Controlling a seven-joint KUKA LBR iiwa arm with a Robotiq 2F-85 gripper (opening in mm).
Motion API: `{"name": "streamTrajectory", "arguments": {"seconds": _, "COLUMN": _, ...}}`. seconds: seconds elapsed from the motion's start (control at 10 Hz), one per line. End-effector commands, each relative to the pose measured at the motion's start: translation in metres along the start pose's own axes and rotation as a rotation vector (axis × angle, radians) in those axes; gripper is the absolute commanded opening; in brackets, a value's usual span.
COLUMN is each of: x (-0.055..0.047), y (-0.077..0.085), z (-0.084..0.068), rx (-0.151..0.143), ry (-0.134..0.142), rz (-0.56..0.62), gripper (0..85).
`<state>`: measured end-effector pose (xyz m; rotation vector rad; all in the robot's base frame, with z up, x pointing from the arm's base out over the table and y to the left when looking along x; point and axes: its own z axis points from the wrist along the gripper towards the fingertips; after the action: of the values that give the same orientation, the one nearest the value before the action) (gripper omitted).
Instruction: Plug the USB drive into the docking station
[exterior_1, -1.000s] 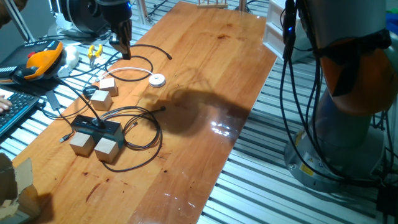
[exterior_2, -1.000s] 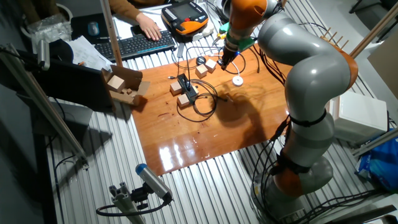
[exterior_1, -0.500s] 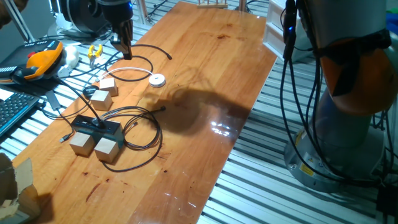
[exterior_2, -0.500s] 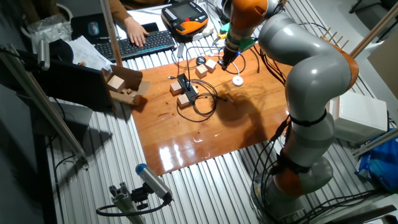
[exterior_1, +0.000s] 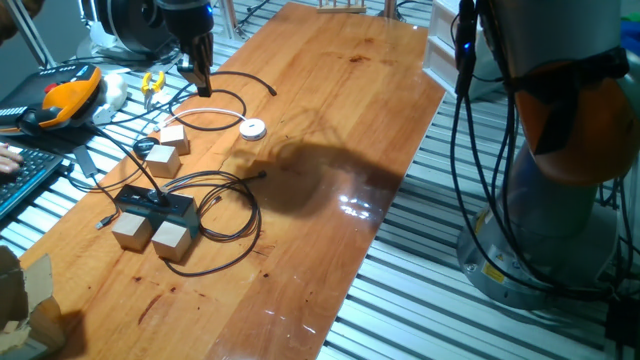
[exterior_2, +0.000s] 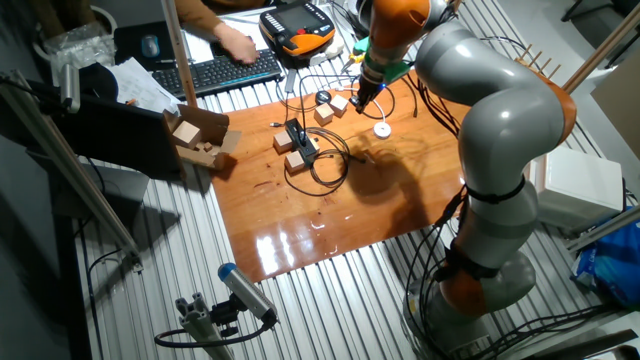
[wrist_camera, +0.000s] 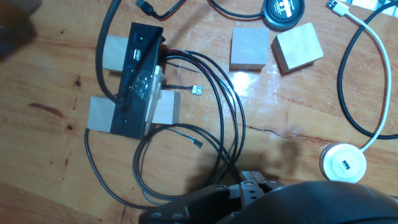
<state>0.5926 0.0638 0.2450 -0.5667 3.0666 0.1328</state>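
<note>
The docking station (wrist_camera: 138, 81) sits between 3 wooden cubes (exterior_1: 150, 233), cables trailing. The gripper (exterior_1: 198, 84) hangs well apart from it; its fingers are closed. No USB drive visible. The dock looks light and rigid, likely to slide under push.

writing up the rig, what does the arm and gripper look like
The arm has bulky rounded grey links with orange bands at the joints. Black cables run down beside its base. The gripper is dark and narrow, with a small blue light above it.
</note>
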Motion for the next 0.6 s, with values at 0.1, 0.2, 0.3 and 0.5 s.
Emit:
{"name": "streamTrajectory", "arguments": {"seconds": 0.1, "x": -0.0003, "y": 0.0005, "z": -0.0009, "rx": 0.005, "ry": -0.002, "rz": -0.003, "gripper": 0.0}}
{"name": "streamTrajectory", "arguments": {"seconds": 0.2, "x": -0.0002, "y": 0.0006, "z": -0.001, "rx": 0.005, "ry": 0.005, "rz": -0.005, "gripper": 0.0}}
{"name": "streamTrajectory", "arguments": {"seconds": 0.3, "x": 0.0002, "y": 0.0008, "z": -0.0013, "rx": 0.002, "ry": 0.007, "rz": -0.005, "gripper": 0.0}}
{"name": "streamTrajectory", "arguments": {"seconds": 0.5, "x": 0.0006, "y": 0.0011, "z": -0.0018, "rx": 0.003, "ry": 0.004, "rz": -0.005, "gripper": 0.0}}
